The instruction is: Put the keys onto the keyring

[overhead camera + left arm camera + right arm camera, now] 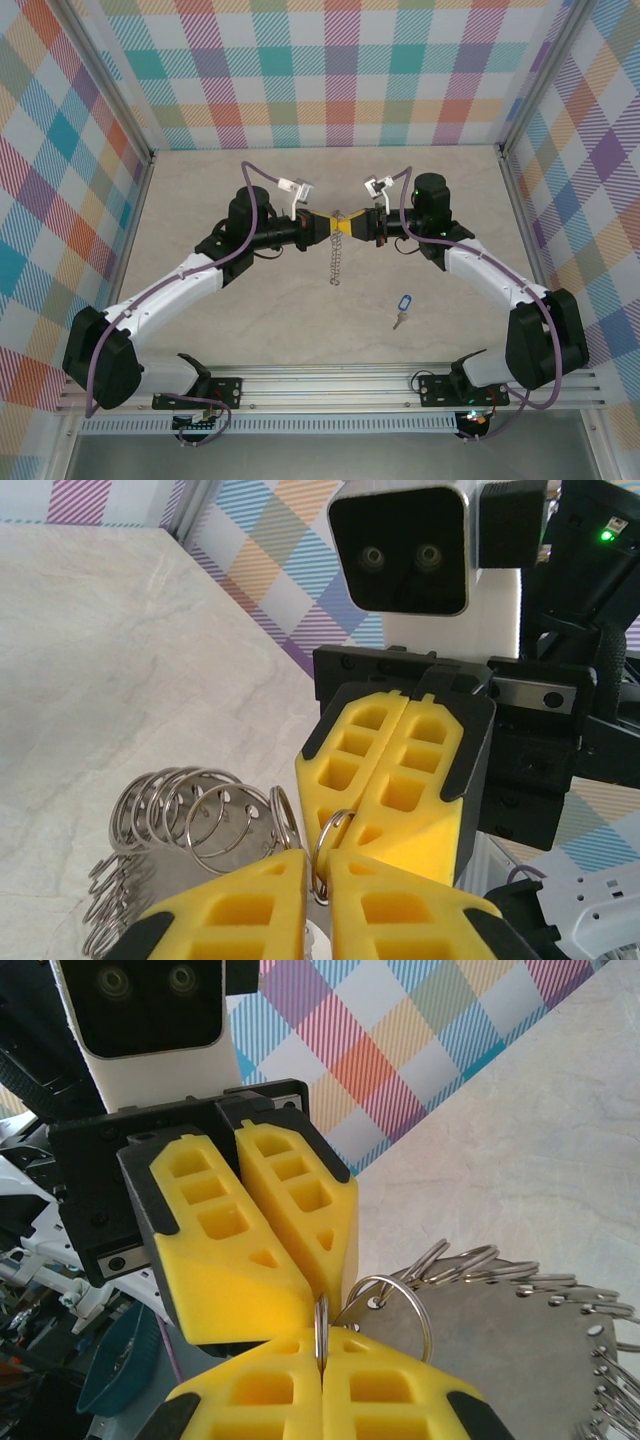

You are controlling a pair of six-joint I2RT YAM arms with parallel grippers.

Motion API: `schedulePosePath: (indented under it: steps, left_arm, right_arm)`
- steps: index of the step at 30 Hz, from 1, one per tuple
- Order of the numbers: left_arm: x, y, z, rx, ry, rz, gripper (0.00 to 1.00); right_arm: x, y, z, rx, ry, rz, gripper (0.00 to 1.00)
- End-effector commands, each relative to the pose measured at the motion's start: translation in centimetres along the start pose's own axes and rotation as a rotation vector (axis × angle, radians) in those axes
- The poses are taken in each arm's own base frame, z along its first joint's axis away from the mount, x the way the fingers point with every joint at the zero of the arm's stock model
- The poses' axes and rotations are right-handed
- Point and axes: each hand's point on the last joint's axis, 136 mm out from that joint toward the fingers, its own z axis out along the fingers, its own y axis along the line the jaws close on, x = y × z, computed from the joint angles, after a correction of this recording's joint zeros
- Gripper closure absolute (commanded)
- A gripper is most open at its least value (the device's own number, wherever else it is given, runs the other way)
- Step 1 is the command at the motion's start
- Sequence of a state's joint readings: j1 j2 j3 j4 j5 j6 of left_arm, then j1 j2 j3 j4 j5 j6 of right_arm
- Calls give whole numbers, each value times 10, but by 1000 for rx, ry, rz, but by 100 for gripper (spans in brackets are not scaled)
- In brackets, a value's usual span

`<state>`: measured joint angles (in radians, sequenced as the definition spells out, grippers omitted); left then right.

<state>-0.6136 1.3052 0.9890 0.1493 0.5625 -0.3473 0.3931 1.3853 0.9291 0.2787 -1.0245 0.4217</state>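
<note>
Both grippers meet tip to tip above the middle of the table. My right gripper (348, 226) (322, 1345) pinches a small wire loop of the keyring (335, 262), and my left gripper is slightly open around it. The rest of the keyring hangs below them, edge-on in the top view. Its grey metal body (500, 1360) is fringed with wire loops (190, 820). The keys (402, 308), a blue tag with a tiny silver key, lie on the table nearer the front and to the right, apart from both grippers.
Plaid walls (330, 70) enclose the beige table (250, 320) on three sides. An aluminium rail (330, 385) with the arm bases runs along the near edge. Each wrist view faces the other arm's camera housing (400, 550) (140, 1000) close up.
</note>
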Motion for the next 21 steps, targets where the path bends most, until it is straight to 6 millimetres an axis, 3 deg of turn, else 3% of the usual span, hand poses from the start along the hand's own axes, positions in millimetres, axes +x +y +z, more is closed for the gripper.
schedulePosePath:
  steps: [1, 10, 21]
  left_arm:
    - [-17, -20, -5, 44, -59, 55, 84]
    - [-13, -26, 5, 121, -16, 38, 85]
    - [-15, -49, 11, 250, 24, 55, 100]
  right_arm:
    - [0, 9, 1, -50, 6, -28, 100]
    - [-2, 10, 2, -63, 4, -27, 100]
    - [-2, 19, 3, -130, 36, -21, 100]
